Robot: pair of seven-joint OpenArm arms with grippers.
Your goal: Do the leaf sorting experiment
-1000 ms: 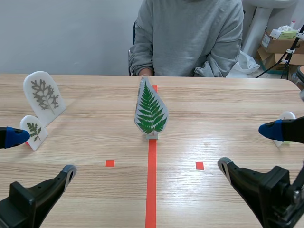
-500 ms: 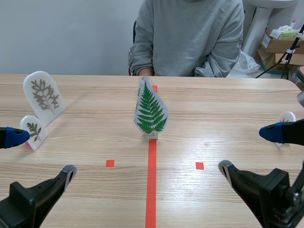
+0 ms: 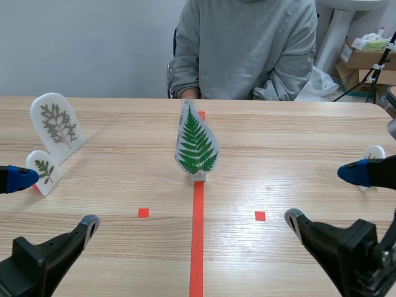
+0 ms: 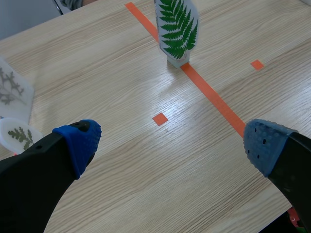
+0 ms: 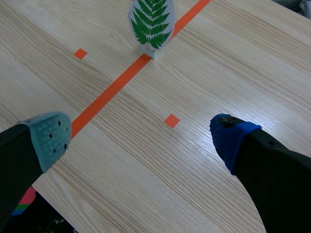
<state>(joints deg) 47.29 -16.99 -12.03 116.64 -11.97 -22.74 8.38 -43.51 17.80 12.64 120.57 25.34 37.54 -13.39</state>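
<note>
The fern card (image 3: 197, 143) is seen upright on the tape line (image 3: 197, 247) at mid-table. The left gripper (image 4: 172, 145) and right gripper (image 5: 138, 137) are held near, each with its 2 fingers spread apart.

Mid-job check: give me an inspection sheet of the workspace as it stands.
Surface: wooden table with orange-red tape marks.
Job's things: fern card upright on the centre line; large leaf card and small leaf card at the left; small white card at the right edge, partly hidden.
Clutter: nothing seen.
Grippers: left gripper and right gripper open, holding nothing.
Cables: nothing seen.
Surroundings: person seated across; cardboard boxes behind.
</note>
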